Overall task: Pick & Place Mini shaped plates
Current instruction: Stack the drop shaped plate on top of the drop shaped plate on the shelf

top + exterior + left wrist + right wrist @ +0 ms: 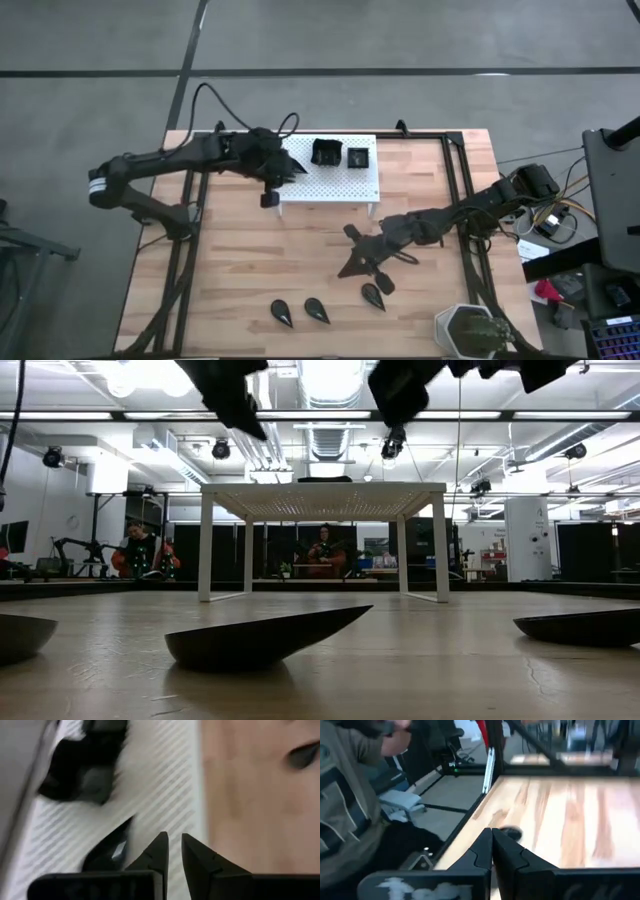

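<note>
We find the left tool (285,170) over the near-left part of the white perforated stand (345,186), its fingers (156,852) parted by a narrow gap with nothing between them; a teardrop plate (107,851) lies on the stand just beside them. Two square plates (340,154) sit side by side at the stand's far edge. The right tool (352,262) hangs over the middle of the counter (240,260), clenched shut on nothing, above the teardrop plates (318,309) that lie in a loose row near the front edge. A grey-green pot (468,330) stands at the front right corner, well apart from the work. In our judgement the chief risk lies at the stand: the teardrop plate rests close to the left tool, and a sideways or dragging withdrawal could catch its rim and slide it toward the stand's edge or off it. A second concern is the right tool descending shut onto a glossy plate, which would likely skid away rather than be gripped. People show in the room beyond the counter.
</note>
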